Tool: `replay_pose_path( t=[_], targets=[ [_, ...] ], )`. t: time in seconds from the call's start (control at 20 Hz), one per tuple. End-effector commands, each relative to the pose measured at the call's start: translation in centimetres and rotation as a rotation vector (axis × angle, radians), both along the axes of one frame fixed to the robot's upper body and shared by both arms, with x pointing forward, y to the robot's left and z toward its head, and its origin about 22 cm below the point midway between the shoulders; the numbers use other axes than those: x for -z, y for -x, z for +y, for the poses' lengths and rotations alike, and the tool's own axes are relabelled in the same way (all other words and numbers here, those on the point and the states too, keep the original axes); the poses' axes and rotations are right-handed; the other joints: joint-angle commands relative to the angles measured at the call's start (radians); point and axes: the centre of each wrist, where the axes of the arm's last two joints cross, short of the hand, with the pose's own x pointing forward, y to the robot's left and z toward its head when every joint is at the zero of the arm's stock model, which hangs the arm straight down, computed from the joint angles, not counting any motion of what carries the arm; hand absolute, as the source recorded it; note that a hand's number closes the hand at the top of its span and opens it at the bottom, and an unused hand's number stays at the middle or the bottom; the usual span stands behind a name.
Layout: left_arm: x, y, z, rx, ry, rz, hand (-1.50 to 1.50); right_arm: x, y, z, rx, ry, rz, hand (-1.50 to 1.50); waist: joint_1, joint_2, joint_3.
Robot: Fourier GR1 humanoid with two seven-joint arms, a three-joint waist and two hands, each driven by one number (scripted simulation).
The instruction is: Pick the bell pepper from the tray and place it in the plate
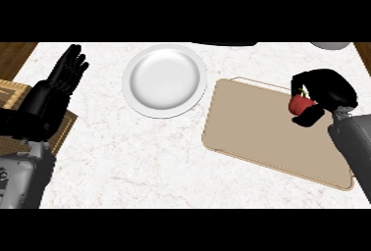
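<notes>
Head view: right hand (322, 93) fingers curled around bell pepper (299, 105), above tray (253, 132). Left hand (66, 68) open, resting. Next, judged: carry to plate (165, 81), far beyond fingertips.

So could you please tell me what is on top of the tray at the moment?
The right hand is curled round the red bell pepper above the tray. Whether the pepper touches the tray is hidden.

most of the pepper (299, 104) is hidden inside the curled fingers (313, 114) of the right hand (326, 88); only a red patch shows between fingers and thumb. the tray (253, 132) edge beneath those fingers is covered. a grey object (332, 45) beyond the fingers is cut off at the top.
</notes>
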Motion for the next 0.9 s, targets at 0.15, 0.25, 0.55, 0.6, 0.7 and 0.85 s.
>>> replay_pose_path(
  t=[0.15,0.25,0.55,0.6,0.7,0.85],
  targets=[
    [-0.2,-0.8,-0.8,0.003,0.023,0.007,0.00,-2.5,-3.9,-3.3,-0.175,-0.163,-0.082,1.50,-0.008,-0.003,0.001],
    [1.2,0.0,1.2,-0.018,-0.003,0.020,0.00,-5.0,-5.0,-1.5,-0.275,-0.239,-0.151,1.50,-0.015,-0.012,-0.001],
    [0.0,-0.3,-0.5,-0.021,-0.020,0.016,0.00,-7.3,-7.3,2.8,-0.482,-0.543,-0.190,1.50,-0.026,-0.018,-0.001],
    [0.5,-0.1,0.4,-0.041,-0.001,0.029,0.00,-8.5,-7.4,4.9,-0.537,-0.566,-0.167,1.50,-0.046,-0.026,-0.003],
    [-0.3,0.9,-0.1,-0.036,0.009,0.026,0.00,-7.1,-7.7,5.2,-0.538,-0.596,-0.149,1.50,-0.046,-0.027,-0.002],
    [2.8,1.0,0.7,-0.032,-0.002,0.048,0.00,-9.7,-8.9,8.1,-0.591,-0.587,-0.120,1.50,-0.046,-0.023,-0.003]
  ],
)
